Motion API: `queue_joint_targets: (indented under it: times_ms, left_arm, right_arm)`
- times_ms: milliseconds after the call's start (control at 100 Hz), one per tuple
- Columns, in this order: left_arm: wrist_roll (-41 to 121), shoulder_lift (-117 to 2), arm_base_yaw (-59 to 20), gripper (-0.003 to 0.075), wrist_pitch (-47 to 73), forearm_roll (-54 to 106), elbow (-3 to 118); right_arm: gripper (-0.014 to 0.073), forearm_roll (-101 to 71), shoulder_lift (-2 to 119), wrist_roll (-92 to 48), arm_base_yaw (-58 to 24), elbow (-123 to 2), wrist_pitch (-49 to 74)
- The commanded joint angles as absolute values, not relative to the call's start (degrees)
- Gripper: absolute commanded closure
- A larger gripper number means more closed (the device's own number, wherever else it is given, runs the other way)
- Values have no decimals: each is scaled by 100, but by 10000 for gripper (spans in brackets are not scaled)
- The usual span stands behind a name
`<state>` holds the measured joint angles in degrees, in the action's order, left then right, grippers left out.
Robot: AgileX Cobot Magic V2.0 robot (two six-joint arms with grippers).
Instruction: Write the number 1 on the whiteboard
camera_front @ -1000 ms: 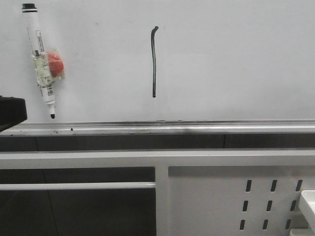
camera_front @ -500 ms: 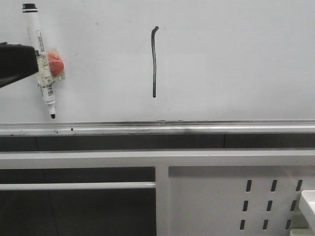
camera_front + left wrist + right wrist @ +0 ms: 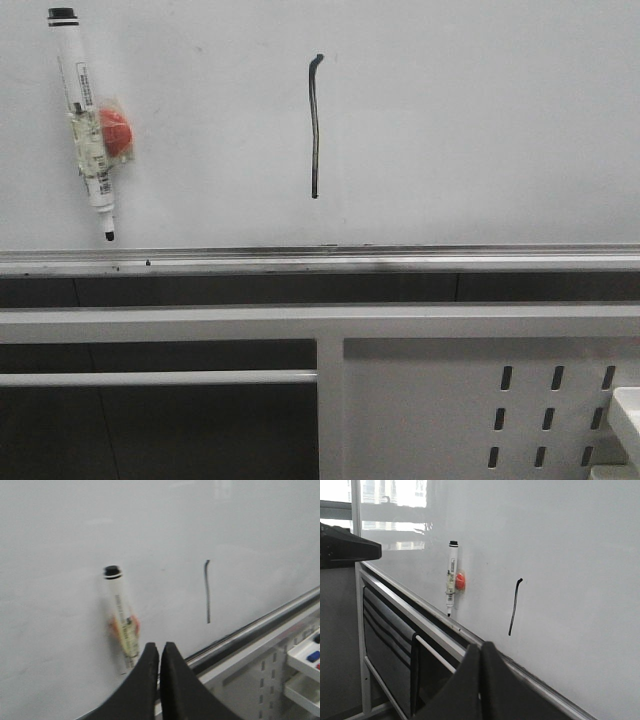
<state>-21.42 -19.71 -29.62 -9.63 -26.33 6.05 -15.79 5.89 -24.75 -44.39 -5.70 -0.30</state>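
One dark stroke, the number 1 [image 3: 314,125], stood finished on the whiteboard [image 3: 480,120]. Half a second earlier the left gripper [image 3: 159,655] crossed the frame's left edge beside the marker [image 3: 85,120]; it had since withdrawn, fingers pressed together and empty. The right gripper [image 3: 481,652] was likewise closed, so the task looked complete.

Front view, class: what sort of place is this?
Probably a classroom or lab: a wall-mounted whiteboard with a metal rail, a marker stuck beside a red magnet, and a perforated metal panel below.
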Motion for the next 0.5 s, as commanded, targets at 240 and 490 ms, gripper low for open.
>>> queue_joint_targets:
  times_ms: [240,490]
  left_arm:
    - [-2177,168,-2967,740,724,-2474,871]
    - [-2215,49,-2945,740,1758,-2545,860]
  right_arm:
    - [663,-1611,647,-2490,-4398,-707,-498]
    - [663,-1611,647,-2490,-4398,-707,-522]
